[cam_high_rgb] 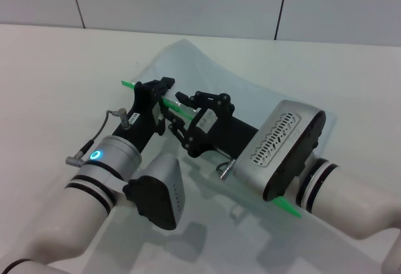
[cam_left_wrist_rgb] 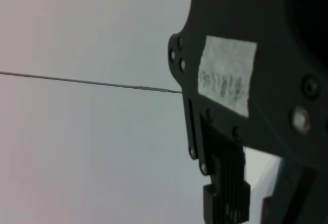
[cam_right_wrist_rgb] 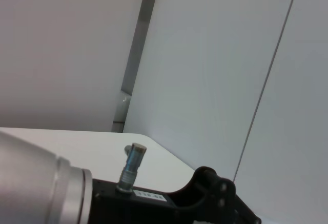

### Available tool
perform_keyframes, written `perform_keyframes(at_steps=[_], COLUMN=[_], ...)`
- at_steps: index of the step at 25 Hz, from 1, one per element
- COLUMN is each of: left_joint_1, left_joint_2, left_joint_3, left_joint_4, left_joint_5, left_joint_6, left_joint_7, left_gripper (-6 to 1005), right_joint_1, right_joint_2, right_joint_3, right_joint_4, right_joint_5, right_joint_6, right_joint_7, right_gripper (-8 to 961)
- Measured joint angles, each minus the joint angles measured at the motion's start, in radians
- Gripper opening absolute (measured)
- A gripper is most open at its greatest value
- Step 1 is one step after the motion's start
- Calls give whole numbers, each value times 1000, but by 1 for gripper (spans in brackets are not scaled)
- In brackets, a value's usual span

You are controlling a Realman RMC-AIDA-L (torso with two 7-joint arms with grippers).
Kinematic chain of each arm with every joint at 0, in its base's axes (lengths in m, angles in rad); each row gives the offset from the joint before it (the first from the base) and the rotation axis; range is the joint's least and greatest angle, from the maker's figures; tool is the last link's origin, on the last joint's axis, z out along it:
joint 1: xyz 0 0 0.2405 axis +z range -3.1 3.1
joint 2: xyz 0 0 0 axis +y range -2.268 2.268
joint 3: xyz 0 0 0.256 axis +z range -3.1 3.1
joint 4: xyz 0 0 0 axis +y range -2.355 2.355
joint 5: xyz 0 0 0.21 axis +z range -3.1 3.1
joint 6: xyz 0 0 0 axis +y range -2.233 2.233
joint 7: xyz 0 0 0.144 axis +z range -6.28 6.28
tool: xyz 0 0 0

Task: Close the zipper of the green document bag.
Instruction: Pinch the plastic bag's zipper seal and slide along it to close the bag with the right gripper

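- The green document bag (cam_high_rgb: 207,67) is held up off the white table (cam_high_rgb: 44,73) by its zipper edge, spread from the upper middle of the head frame toward the lower right, partly under both arms.
- The zipper (cam_high_rgb: 128,84) runs diagonally as a thin bright green strip; one end pokes out at centre-left, and another bit shows at lower right under the right arm's wrist.
- Left gripper (cam_high_rgb: 164,95) sits right on the zipper strip near frame centre, looks pinched together on it.
- Right gripper (cam_high_rgb: 185,101) is just beside it, touching the same strip, fingers part open around the green edge.
- Both wrist views mostly show wall panels and black gripper hardware, so no bag there.
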State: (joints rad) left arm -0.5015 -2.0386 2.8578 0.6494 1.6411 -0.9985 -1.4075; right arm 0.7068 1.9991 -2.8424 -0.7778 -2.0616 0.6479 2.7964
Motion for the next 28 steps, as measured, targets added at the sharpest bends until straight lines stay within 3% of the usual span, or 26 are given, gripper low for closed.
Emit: perform_keyframes(at_steps=[7,28], left_joint_1=[2,2], left_joint_2=[0,2], left_joint_3=[0,0], left_joint_4=[1,4], left_joint_5=[8,16], left_joint_6=[0,-9], left_joint_7=[1,5], left_gripper=[54,55], right_joint_1=[3,7], right_joint_2=[9,17], right_joint_3=[0,0], right_joint_4=[9,21], right_joint_5=[0,0], right_joint_6=[1,1], right_joint_7=[0,-2], right_gripper=[324,281])
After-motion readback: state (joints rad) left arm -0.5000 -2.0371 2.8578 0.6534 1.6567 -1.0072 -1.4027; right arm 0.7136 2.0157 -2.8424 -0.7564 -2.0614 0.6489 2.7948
